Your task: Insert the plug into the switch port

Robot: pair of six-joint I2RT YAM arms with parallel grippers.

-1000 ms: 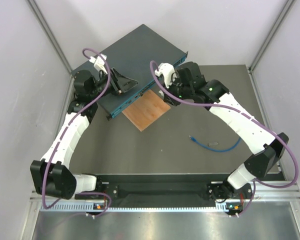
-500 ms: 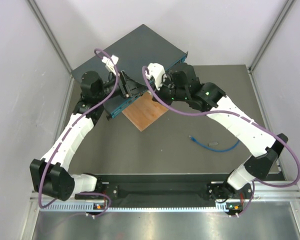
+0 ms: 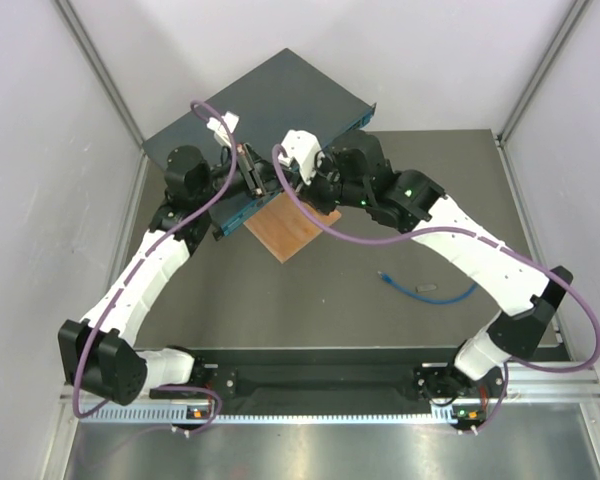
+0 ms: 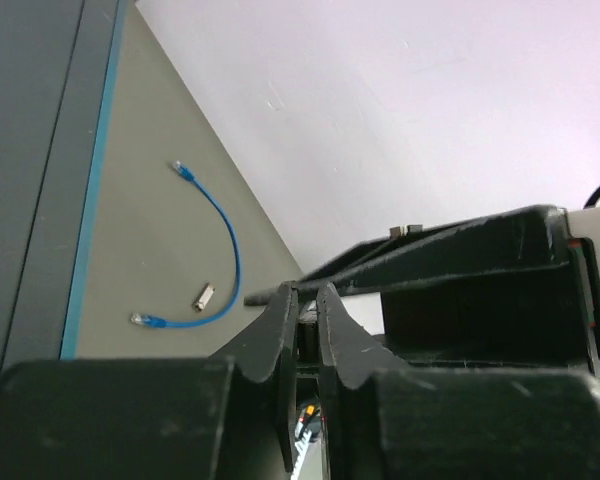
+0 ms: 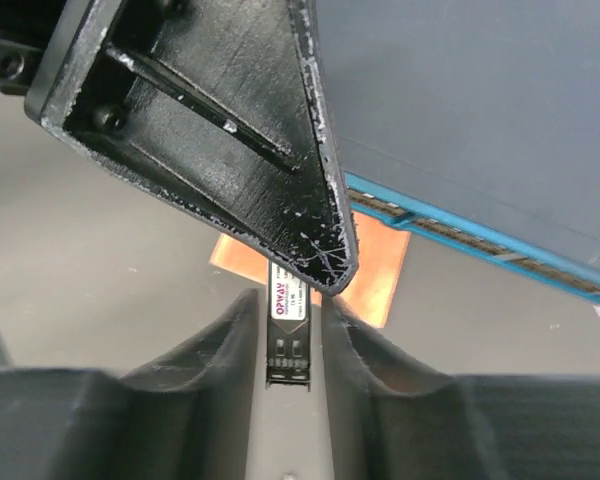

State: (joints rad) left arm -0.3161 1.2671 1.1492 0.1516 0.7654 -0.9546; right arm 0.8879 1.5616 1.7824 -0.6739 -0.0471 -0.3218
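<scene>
From where I stand, the left tool is up at eleven o'clock in the air, above the switch. Its fingers are drawn nearly together with only a sliver between them; whether they pinch anything I cannot tell. Just to its right, above the wooden square lying beside the switch's front face, the right tool meets it nose to nose. It is opening around a small black module labelled OPWAY, whose far end disappears under a left finger. That crowding is my worry: two sets of fingers this close could knock each other, and the module could twist loose and drop onto the wood. A nudge could also shove the switch askew and spoil any lining-up with its ports. Further right, at about four o'clock from the tools and well apart from them, the plug lies on the counter at the end of its blue cable, held by nobody. So light and springy a lead would likely skid or flip when a finger comes down on it.
</scene>
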